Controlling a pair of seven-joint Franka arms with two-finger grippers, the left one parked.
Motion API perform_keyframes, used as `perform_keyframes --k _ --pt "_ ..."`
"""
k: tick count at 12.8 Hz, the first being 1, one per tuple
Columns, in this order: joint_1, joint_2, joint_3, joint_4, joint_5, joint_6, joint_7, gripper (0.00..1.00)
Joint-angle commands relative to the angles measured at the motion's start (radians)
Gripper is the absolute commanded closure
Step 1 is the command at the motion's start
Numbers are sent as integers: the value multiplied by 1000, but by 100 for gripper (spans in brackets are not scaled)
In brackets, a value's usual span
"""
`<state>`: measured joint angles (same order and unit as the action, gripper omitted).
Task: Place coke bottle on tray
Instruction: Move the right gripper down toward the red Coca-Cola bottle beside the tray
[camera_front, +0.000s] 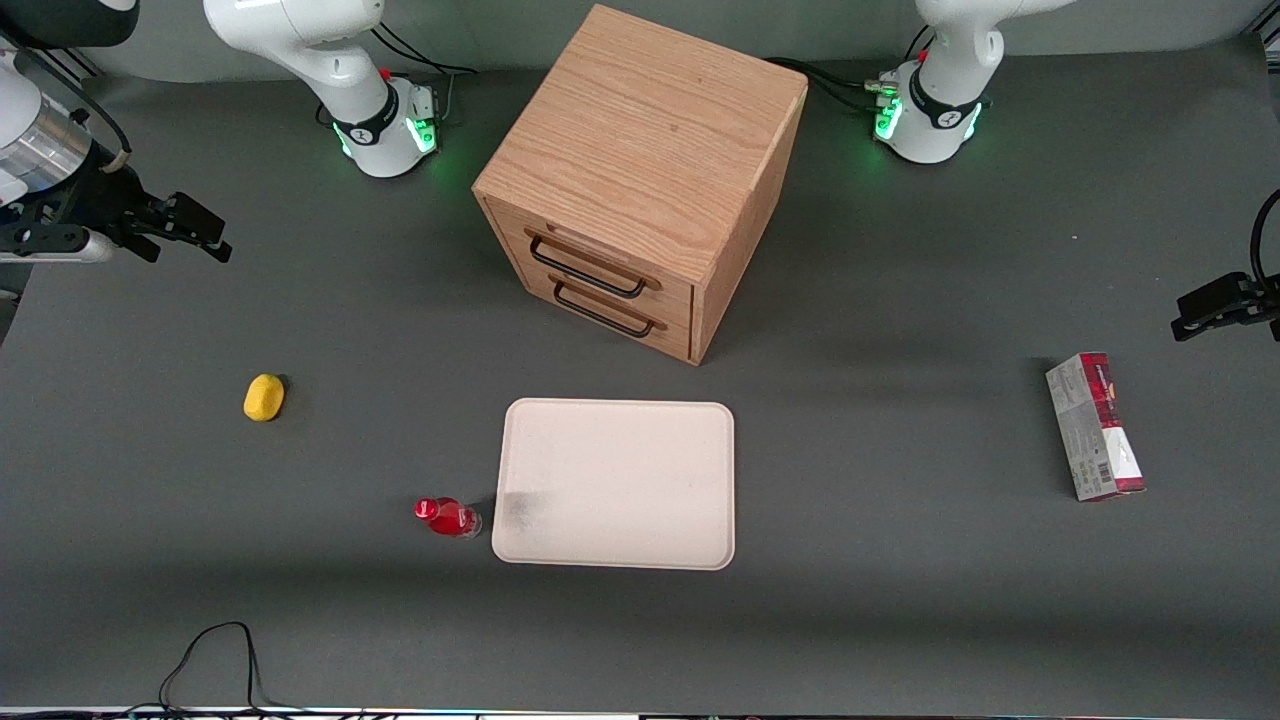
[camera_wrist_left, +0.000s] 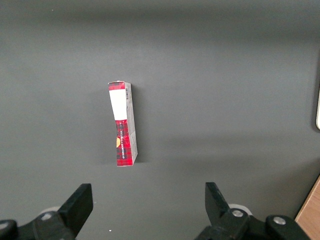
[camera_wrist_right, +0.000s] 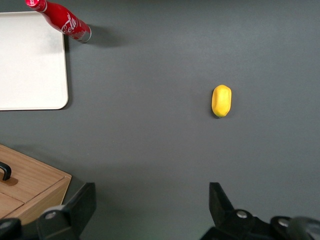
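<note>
— Four loose things lie on the grey table, plus the cabinet. Where is the working arm's gripper?

— High over its own end of the table, well apart from everything, fingers spread wide with nothing between them.

— Below it?

— A yellow lump, alone on the mat, nearer the front camera than the gripper.

— And the coke bottle?

— Standing on the table just beside the tray, at the corner with the dark smudge; not on it.

— The tray itself?

— Flat, cream, bare, in front of the wooden drawer cabinet, both drawers closed.

— Anything else?

— A red-and-grey carton lies toward the parked arm's end.
</note>
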<state>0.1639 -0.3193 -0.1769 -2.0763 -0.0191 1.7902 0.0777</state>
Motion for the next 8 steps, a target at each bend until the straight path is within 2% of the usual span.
perform_keyframes --k 1,5,8 --pt "13 64 5 86 -10 -56 -10 0" --pt "28 374 11 448 22 -120 -9 0" --pt "37 677 81 791 73 -120 -7 0"
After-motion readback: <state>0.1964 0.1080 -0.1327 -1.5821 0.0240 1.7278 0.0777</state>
